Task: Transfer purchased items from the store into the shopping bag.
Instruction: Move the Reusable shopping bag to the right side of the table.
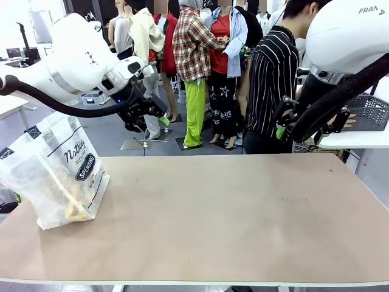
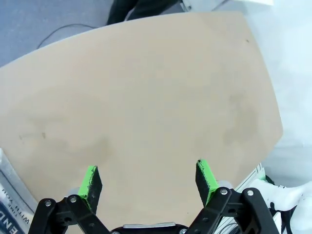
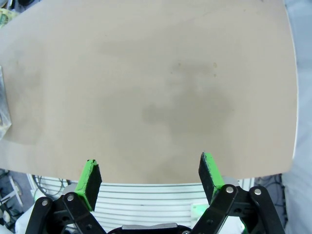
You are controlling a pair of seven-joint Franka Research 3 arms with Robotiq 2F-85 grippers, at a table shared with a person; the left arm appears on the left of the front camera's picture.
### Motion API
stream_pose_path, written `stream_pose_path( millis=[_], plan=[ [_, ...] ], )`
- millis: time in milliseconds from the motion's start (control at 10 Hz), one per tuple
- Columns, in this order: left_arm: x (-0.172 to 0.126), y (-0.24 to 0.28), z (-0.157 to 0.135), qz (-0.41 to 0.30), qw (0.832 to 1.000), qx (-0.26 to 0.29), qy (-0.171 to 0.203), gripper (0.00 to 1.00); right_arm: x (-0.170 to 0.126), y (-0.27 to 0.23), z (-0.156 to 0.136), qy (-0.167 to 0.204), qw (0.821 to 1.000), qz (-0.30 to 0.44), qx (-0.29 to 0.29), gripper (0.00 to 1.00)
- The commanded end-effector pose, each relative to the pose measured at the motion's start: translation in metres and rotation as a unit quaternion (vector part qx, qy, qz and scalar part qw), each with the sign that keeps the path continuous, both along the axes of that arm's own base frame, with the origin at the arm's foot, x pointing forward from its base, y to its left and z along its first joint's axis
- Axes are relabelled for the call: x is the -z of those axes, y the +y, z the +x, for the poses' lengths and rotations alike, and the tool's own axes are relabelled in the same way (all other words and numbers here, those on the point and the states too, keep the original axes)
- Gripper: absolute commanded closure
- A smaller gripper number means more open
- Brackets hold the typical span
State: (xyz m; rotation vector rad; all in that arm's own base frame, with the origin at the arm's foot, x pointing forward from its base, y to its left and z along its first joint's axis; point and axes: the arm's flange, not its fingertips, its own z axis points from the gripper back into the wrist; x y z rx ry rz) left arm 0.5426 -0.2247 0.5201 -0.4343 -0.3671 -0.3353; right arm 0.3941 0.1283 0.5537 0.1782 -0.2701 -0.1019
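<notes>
The shopping bag [image 1: 56, 173] stands at the left end of the table [image 1: 231, 213], a translucent white plastic bag with yellowish goods showing through its lower part. Its print reads "Nothing" in script over a dark oval marked "SPENDING"; the smaller lines cannot be read. In the left wrist view a corner of the bag [image 2: 12, 204] with dark letters sits just outside the left-hand finger, at the picture's lower left edge. In the right wrist view a sliver of it [image 3: 3, 109] lies at the left edge, well above and to the side of the fingers.

The dark mesh basket [image 1: 368, 112] rests on a white side surface past the table's far right corner, by the right arm, held at its near edge by a person's hand [image 1: 347, 123].

The left gripper [image 2: 148, 180] hangs above the bare tabletop with its green-padded fingers [image 2: 89, 181] spread wide and nothing between them. The right gripper [image 3: 151, 178] is likewise wide apart and holds nothing, its fingers [image 3: 209, 170] over the table's edge.

The table is a plain beige board, faintly smudged. A person in a black striped shirt [image 1: 271, 76] stands at the far side on a grey floor. The right arm's white casing shows "FRAN" [image 1: 371, 10].
</notes>
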Motion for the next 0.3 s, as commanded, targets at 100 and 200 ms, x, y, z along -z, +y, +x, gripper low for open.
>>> stream_pose_path(
  millis=[100,200],
  plan=[
    [-0.0098,-0.0004,-0.0025,0.008,1.0,-0.008,-0.005,0.0,0.0009,-0.0002,-0.0001,-0.001,1.0,0.0,-0.006,0.0],
    [-0.0098,-0.0004,-0.0025,0.008,1.0,-0.008,-0.005,0.0,0.0009,-0.0002,-0.0001,-0.001,1.0,0.0,-0.006,0.0]
  ],
)
